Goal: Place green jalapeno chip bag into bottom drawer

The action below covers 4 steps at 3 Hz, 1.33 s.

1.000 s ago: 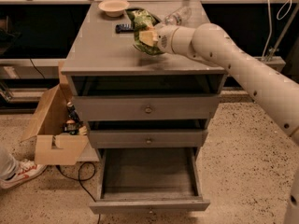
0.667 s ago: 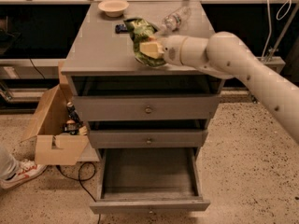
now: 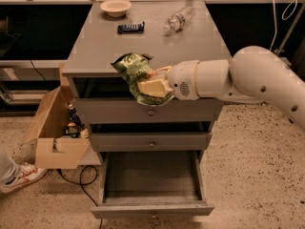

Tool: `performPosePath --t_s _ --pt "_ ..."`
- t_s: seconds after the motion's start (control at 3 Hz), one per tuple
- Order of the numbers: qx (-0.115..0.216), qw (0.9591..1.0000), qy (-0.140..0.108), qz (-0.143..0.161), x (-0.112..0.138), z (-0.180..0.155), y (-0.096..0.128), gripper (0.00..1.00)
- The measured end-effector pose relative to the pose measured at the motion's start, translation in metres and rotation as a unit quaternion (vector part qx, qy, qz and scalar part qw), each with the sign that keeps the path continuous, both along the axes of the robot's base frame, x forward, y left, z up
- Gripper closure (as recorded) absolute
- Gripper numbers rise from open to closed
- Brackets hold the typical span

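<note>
Pincer point(image 3: 155, 86) clamped on the green jalapeno chip bag point(image 3: 132, 70) | held at front edge of the worktop point(image 3: 157, 46), over the top drawer point(image 3: 112, 113) | bottom drawer point(image 3: 150, 175) pulled open below.

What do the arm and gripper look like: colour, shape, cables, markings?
Arm: smooth off-white rounded shells, one bulbous joint, a few small dark holes. No outer cables or logos are visible. The wrist is cylindrical with a small dotted grille. Gripper, at the cabinet front edge on the green jalapeno chip bag: pale cream-yellow fingers.
</note>
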<state>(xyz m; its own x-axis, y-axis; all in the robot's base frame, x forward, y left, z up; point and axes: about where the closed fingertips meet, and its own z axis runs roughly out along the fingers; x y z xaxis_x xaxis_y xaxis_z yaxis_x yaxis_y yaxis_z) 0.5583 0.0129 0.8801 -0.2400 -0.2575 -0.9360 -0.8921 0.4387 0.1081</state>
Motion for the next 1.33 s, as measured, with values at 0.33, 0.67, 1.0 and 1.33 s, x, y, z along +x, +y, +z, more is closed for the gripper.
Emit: performPosePath --t_s 0.33,0.67,1.0,1.33 --pt "-0.006 1.0 0.001 0.002 0.0 -0.005 0.001 1.0" --pt "-0.02 0.9998 0.002 0.005 -0.001 -0.016 0.002 1.0" --pt "-0.078 0.9951 0.053 0.031 -0.016 -0.132 -0.012 1.0" --pt "-0.103 0.9887 0.099 0.046 -0.03 -0.214 -0.018 1.0"
